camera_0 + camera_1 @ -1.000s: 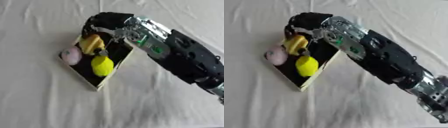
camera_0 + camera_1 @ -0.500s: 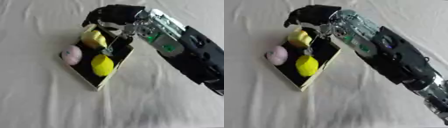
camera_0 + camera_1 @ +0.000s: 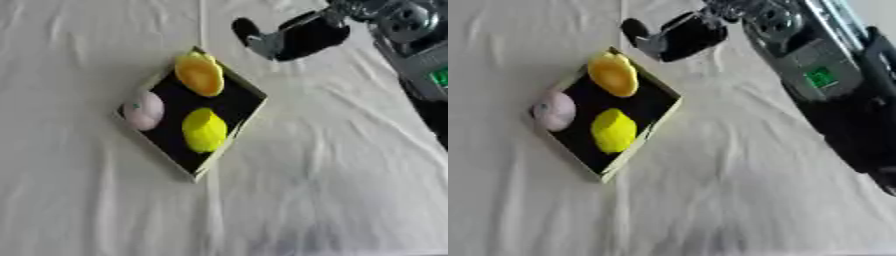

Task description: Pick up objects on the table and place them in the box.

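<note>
A shallow box (image 3: pixel 233 136) with a black floor lies askew on the white cloth. Inside it are an orange-yellow rounded object (image 3: pixel 199 75) at the far corner, a yellow lemon-like object (image 3: pixel 204 130) in the middle, and a pale pink round object (image 3: pixel 143 110) against the left rim. My right hand (image 3: pixel 302 37) hovers beyond the box's far right side, apart from it, fingers relaxed and holding nothing. The left hand shows in no view.
My right forearm (image 3: pixel 820 77), silver and black with a green label, fills the upper right. A wrinkled white cloth (image 3: pixel 332 190) covers the table all around the box.
The right hand has let go of the orange-yellow object, which now lies in the box's far corner. The hand has drawn back up and to the right, off the box.
</note>
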Action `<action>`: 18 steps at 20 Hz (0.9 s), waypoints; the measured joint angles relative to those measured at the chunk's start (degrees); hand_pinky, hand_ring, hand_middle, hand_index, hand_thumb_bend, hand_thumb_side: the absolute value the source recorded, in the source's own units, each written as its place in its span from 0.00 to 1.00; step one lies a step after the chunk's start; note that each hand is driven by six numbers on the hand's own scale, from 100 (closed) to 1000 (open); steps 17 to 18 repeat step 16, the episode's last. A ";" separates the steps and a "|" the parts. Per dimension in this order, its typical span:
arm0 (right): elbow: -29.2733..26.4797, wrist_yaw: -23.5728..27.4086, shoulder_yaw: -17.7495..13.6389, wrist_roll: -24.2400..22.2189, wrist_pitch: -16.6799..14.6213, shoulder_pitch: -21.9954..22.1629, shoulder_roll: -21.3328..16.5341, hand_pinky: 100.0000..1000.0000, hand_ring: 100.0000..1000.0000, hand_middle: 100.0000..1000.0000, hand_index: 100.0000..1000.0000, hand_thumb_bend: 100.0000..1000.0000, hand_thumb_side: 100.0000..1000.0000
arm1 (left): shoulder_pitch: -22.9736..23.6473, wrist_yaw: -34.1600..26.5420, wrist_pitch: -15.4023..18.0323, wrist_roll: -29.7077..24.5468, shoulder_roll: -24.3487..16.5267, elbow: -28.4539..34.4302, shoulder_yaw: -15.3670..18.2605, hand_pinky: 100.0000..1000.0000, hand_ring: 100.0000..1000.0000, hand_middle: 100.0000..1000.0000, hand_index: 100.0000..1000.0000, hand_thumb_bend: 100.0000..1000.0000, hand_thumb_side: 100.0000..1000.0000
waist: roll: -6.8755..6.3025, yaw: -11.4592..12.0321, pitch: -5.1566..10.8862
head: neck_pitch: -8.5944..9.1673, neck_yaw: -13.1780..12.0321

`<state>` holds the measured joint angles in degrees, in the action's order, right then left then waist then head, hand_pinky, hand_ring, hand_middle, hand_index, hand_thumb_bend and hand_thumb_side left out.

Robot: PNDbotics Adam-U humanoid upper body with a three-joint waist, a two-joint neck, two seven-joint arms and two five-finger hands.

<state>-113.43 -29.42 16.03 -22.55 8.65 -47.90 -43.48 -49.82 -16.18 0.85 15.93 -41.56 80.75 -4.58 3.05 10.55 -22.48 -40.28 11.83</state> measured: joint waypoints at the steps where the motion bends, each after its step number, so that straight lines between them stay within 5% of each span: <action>1: -0.01 0.83 -0.88 0.99 -0.12 0.63 -0.76 0.88 0.90 0.80 0.89 0.01 0.04 | 0.11 0.00 -0.02 0.06 -0.10 0.08 0.06 0.84 0.83 0.77 0.93 0.52 0.58 | -0.06 -0.01 0.00 | 0.00 -0.16; 6: -0.06 3.28 -5.17 6.30 0.17 4.55 -3.94 0.87 0.87 0.76 0.84 0.00 0.00 | 0.71 0.00 0.14 0.30 -0.42 0.35 0.27 0.84 0.83 0.77 0.93 0.52 0.57 | -0.17 -0.36 0.00 | 0.00 -0.76; 8: -0.11 4.38 -7.27 9.66 1.05 6.36 -4.65 0.86 0.85 0.74 0.82 0.00 0.22 | 1.09 0.00 0.24 0.42 -0.88 0.64 0.45 0.84 0.83 0.77 0.93 0.53 0.57 | -0.34 -0.39 -0.07 | 0.00 -1.04; 9: -0.13 5.56 -8.43 11.90 1.63 7.32 -4.81 0.86 0.85 0.74 0.82 0.00 0.22 | 1.35 0.00 0.34 0.54 -1.13 0.91 0.64 0.84 0.83 0.77 0.93 0.53 0.57 | -0.45 -0.50 -0.12 | 0.00 -1.16; 10: -0.14 6.88 -9.36 13.95 2.14 8.11 -4.89 0.86 0.84 0.72 0.81 0.00 0.50 | 1.56 0.00 0.41 0.63 -1.33 1.17 0.75 0.84 0.83 0.77 0.93 0.53 0.57 | -0.50 -0.62 -0.16 | 0.00 -1.21; 16: -0.21 18.70 -14.14 28.86 4.78 11.71 -5.11 0.87 0.85 0.75 0.83 0.00 0.69 | 3.30 0.00 0.95 2.07 -1.91 3.72 1.76 0.84 0.83 0.77 0.93 0.53 0.57 | -0.98 -0.73 -0.50 | 0.01 -2.17; 18: -0.21 18.70 -14.14 28.86 4.78 11.71 -5.11 0.87 0.85 0.75 0.83 0.00 0.69 | 3.30 0.00 0.95 2.07 -1.91 3.72 1.76 0.84 0.83 0.77 0.93 0.53 0.57 | -0.98 -0.73 -0.50 | 0.01 -2.17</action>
